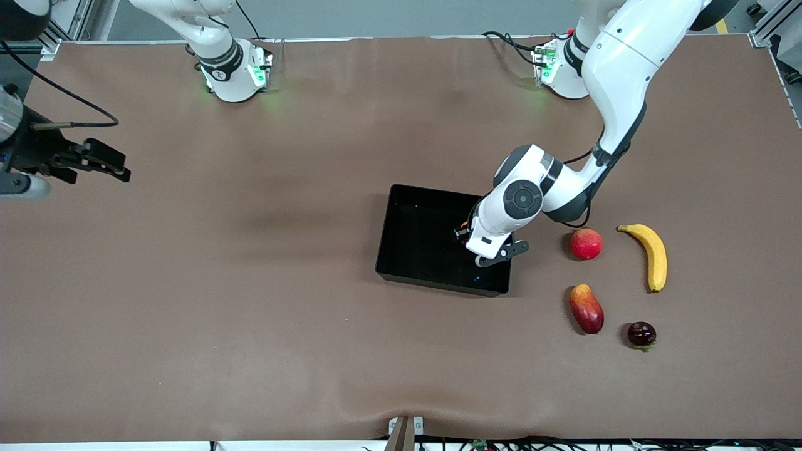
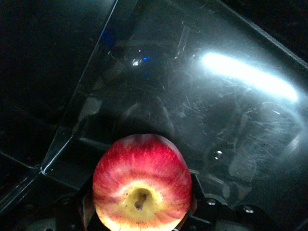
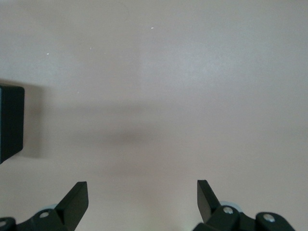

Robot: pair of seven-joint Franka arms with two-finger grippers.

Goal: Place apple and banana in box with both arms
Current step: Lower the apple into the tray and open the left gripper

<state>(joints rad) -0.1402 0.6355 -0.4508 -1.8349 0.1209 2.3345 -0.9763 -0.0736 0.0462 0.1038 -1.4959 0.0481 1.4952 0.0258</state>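
Left gripper (image 1: 482, 250): down inside the box (image 1: 401, 263), at the box end toward the left arm's end of the table. In the left wrist view the apple (image 2: 142, 185) sits clamped between its fingers, stem dimple facing the camera.
Apple: held just above the glossy black floor of the box; whether it touches the floor cannot be told. The front view hides it under the wrist.
Judgement, step in hand: release of the apple into the box; only opening the fingers and lifting clear appears to remain.
Right gripper (image 1: 94, 163): waits over bare table at the right arm's end, well apart from the box, fingers (image 3: 74, 202) spread wide and empty.
Banana (image 1: 651, 254): on the table toward the left arm's end, away from the box past a plain-red round fruit (image 1: 586, 244). Its long axis runs roughly from far to near relative to the front camera, curving slightly.
Key relation: the banana lies much closer to the left arm than to the right; the right gripper would have to cross over the box to reach it.
Other fruit: a mango (image 1: 586, 308) and a small dark fruit (image 1: 641, 334) lie nearer the front camera than the banana.
View difference: only the left wrist view confirms the grip; only the front view shows the banana. The right wrist view shows one box end (image 3: 10, 122).
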